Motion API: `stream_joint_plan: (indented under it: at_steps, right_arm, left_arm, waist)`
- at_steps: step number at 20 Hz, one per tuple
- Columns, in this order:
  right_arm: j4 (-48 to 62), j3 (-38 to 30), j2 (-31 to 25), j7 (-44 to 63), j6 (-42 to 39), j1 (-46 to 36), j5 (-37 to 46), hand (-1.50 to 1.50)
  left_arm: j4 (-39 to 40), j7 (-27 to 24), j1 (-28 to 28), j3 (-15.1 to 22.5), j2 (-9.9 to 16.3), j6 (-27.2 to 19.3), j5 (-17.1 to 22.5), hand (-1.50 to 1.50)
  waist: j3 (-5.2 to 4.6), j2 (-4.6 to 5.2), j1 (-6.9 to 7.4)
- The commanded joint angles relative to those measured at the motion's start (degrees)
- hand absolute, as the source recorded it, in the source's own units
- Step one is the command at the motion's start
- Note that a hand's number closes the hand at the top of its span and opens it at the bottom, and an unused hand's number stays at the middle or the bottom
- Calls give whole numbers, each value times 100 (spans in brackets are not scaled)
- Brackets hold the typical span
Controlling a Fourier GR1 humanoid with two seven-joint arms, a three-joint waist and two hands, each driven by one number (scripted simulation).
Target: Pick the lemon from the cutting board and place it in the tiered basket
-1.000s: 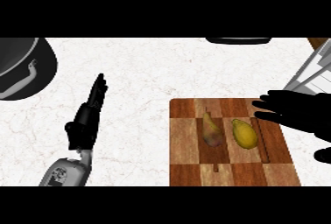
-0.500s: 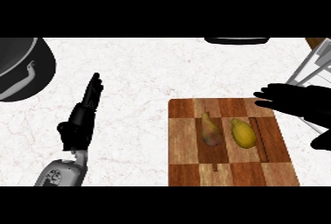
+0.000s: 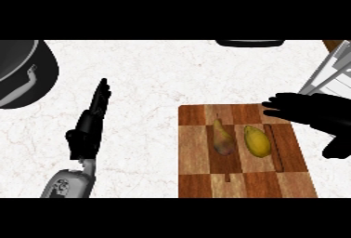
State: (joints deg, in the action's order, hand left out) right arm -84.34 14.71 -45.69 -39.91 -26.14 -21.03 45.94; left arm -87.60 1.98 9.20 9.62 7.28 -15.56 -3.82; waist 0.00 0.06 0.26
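Observation:
A yellow lemon (image 3: 257,141) lies on the checkered wooden cutting board (image 3: 205,179) at the lower right, beside a brownish pear (image 3: 221,138) to its left. My right hand (image 3: 312,114) hovers open over the board's upper right corner, fingers spread toward the left, a little above and to the right of the lemon and not touching it. My left hand (image 3: 90,122) rests open on the counter to the left, fingers straight and pointing away. Part of the tiered basket (image 3: 330,73), a grey wire frame, shows at the right edge.
A dark pot (image 3: 24,74) with a handle sits at the upper left. A dark round object (image 3: 250,42) peeks in at the top edge. White marble counter lies between my left hand and the board.
My right hand has drifted up and a little to the left, toward the board's upper right corner. The left arm has barely shifted. The lemon and pear have not moved.

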Motion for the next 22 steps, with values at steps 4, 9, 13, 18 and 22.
stream_joint_plan:
  at_steps: [4, 9, 13, 18, 22]
  right_arm:
    - [358, 114, 246, -487, -176, -83, 224, -150]
    - [255, 56, 210, -425, -594, -354, 119, -150]
    - [373, 588, 833, 143, -297, -184, 472, -150]
    - [251, 254, 551, -215, -490, -73, 418, -150]
    - [840, 323, 932, -203, -287, -340, 748, -150]
  left_arm:
    - [126, -26, 149, -161, -45, 162, -12, 0]
    - [132, 152, 261, -219, -62, 222, -64, 0]
    - [-62, 350, 274, -72, -211, 45, -274, 0]
    - [39, -115, -95, -410, -82, 376, 22, 0]
    - [192, -116, 137, -441, -175, 339, -115, 0]
  waist:
    - [-1, 0, -11]
    - [-2, -2, -10]
    - [0, -2, 4]
    - [-2, -10, -22]
    - [-1, -1, -5]
